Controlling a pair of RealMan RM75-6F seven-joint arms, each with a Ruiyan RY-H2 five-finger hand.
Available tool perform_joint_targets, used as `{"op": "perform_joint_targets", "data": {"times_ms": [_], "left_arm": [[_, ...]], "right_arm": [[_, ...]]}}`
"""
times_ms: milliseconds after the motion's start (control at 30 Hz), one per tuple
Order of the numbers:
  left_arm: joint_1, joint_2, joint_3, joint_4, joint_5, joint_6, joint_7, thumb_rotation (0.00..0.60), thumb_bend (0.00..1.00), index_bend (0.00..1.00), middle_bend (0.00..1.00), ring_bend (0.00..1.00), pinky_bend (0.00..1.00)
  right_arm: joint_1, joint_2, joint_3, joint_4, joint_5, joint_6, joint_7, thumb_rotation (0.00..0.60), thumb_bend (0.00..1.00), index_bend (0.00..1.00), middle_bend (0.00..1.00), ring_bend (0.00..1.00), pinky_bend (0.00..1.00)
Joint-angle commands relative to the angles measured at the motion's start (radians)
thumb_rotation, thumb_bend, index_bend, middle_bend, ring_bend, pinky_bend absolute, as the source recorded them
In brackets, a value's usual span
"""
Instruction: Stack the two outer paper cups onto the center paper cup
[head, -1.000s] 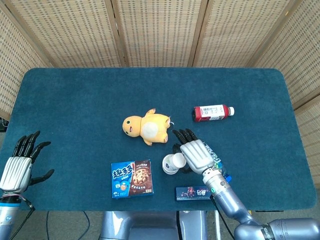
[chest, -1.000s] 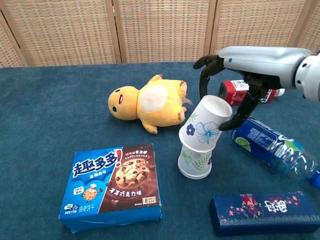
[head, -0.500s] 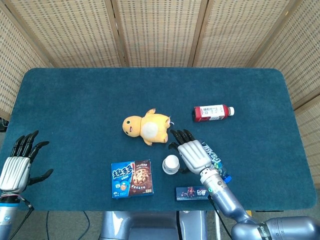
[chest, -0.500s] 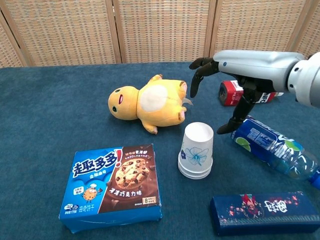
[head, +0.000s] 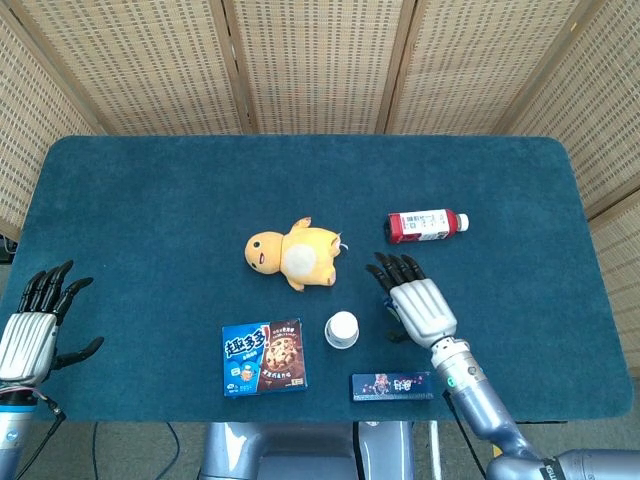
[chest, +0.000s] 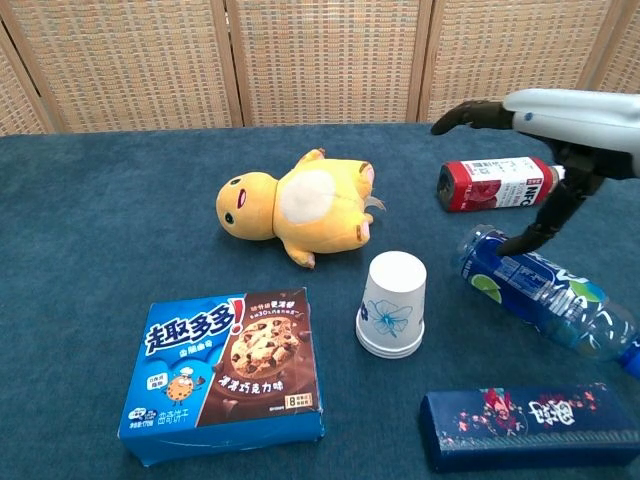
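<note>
Now the white paper cups with a blue flower print (chest: 392, 304) stand nested in one stack, mouth down, near the middle front of the dark blue felt desk (head: 150, 200). In the chest view several rims show one under the other at the bottom of the stack, so the cups are already together. Nothing touches the stack.

At about 3 o'clock from the cups, the right hand (head: 418, 302) hovers apart from them with its dark fingers (head: 398, 268) spread and holding nothing. Under this hand lies a clear plastic bottle with a blue label (chest: 545, 290), on its side. At 1 o'clock from the cups, farther back, a red drink bottle with a white cap (head: 426, 225) also lies on its side.

The yellow plush duck toy (head: 293, 252) lies at 11 o'clock from the stack, close but not touching. A blue cookie box with a chocolate picture (head: 264, 357) lies flat at about 8 o'clock, and a long dark blue box (chest: 530, 426) lies at 5 o'clock, by the front edge of the desk.

Far away at 9 o'clock, at the left front corner, the left hand (head: 32, 338) is empty, with fingers apart, above the desk.
</note>
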Motion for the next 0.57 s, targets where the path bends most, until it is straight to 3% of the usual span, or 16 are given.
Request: {"op": "perform_joint_targets", "data": {"times_ms": [33, 333, 567], "left_arm": [[0.0, -0.003, 0.0, 0.001, -0.001, -0.001, 0.002, 0.6, 0.19, 0.12, 0.0, 0.0, 0.0], [0.013, -0.029, -0.006, 0.0, -0.023, 0.013, 0.066, 0.6, 0.18, 0.02, 0.0, 0.0, 0.0], [0.018, -0.031, 0.0, 0.011, -0.018, 0.012, 0.063, 0.6, 0.18, 0.02, 0.0, 0.0, 0.0]], "right_arm": [[-0.116, 0.043, -0.078, 0.094, -0.128, 0.085, 0.138, 0.6, 0.15, 0.03, 0.0, 0.0, 0.0], [-0.288, 0.07, -0.165, 0.296, -0.285, 0.208, 0.344, 0.6, 0.15, 0.0, 0.0, 0.0, 0.0], [-0.37, 0.057, -0.173, 0.387, -0.361, 0.285, 0.414, 0.6, 0.15, 0.0, 0.0, 0.0, 0.0]]}}
